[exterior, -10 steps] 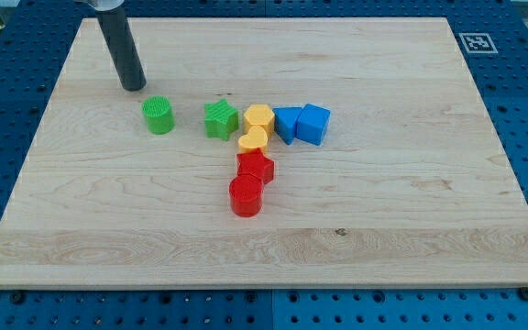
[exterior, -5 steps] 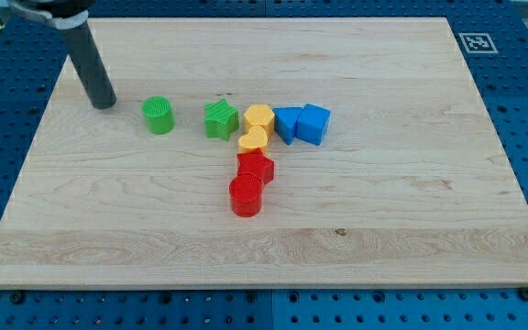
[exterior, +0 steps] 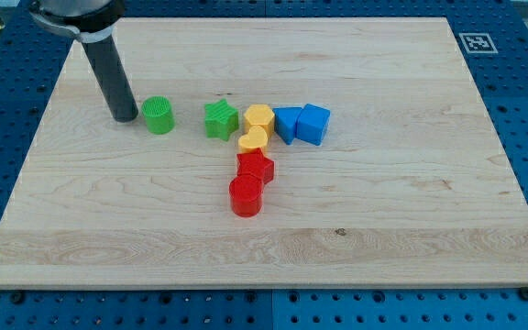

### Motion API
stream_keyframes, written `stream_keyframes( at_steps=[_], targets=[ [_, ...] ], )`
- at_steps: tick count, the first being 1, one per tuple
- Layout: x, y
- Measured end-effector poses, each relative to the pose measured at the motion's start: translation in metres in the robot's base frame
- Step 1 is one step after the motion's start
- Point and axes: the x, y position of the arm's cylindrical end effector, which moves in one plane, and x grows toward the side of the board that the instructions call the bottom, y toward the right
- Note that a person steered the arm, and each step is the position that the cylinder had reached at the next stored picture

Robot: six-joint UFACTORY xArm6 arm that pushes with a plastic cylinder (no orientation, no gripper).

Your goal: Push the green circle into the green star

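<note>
The green circle (exterior: 159, 115) stands on the wooden board at the view's upper left. The green star (exterior: 220, 119) sits to its right, with a gap of bare board between them. My tip (exterior: 124, 117) rests on the board just left of the green circle, a small gap away and at about the same height in the view. The dark rod rises from the tip toward the view's top left.
Right of the green star are a yellow hexagon (exterior: 258, 119), a yellow heart (exterior: 253, 140), a blue triangle (exterior: 287, 122) and a blue cube (exterior: 313, 124). Below them lie a red star (exterior: 256, 167) and a red circle (exterior: 246, 196). The board's edge (exterior: 26, 165) runs at the left.
My tip moved left and down from above the green circle, then right and slightly down, ending just left of the green circle. No block has moved.
</note>
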Motion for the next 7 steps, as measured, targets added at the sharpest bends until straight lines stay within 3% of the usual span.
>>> stream_keyframes(
  at_steps=[7],
  targets=[
    [0.002, 0.049]
  ],
)
